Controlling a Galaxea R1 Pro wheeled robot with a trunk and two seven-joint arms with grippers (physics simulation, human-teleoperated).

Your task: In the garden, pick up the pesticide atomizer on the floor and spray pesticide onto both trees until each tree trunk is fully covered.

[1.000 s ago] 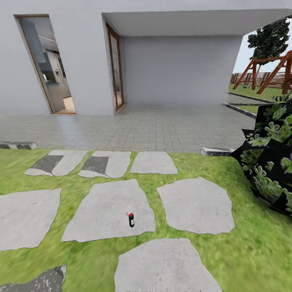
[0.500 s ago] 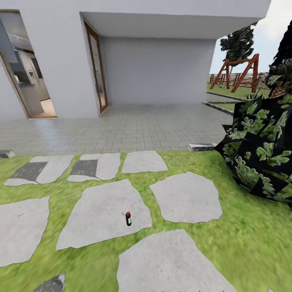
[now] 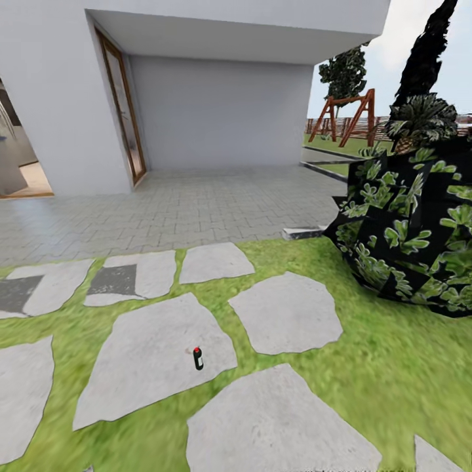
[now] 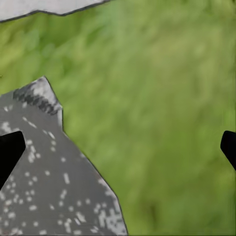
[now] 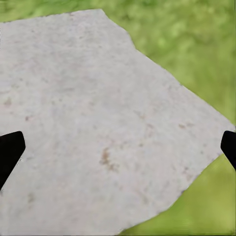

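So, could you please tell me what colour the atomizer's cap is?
Red, atop the dark atomizer standing on a stepping stone; clearest in the head view.

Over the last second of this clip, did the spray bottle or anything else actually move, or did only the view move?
Only the view moved: the head camera swung rightward, so the house doorway, paving stones and bush slid left in the picture, and more of the swing frame came into view. The spray bottle stands upright on the same paving stone, untouched. Nothing was grasped or let go.
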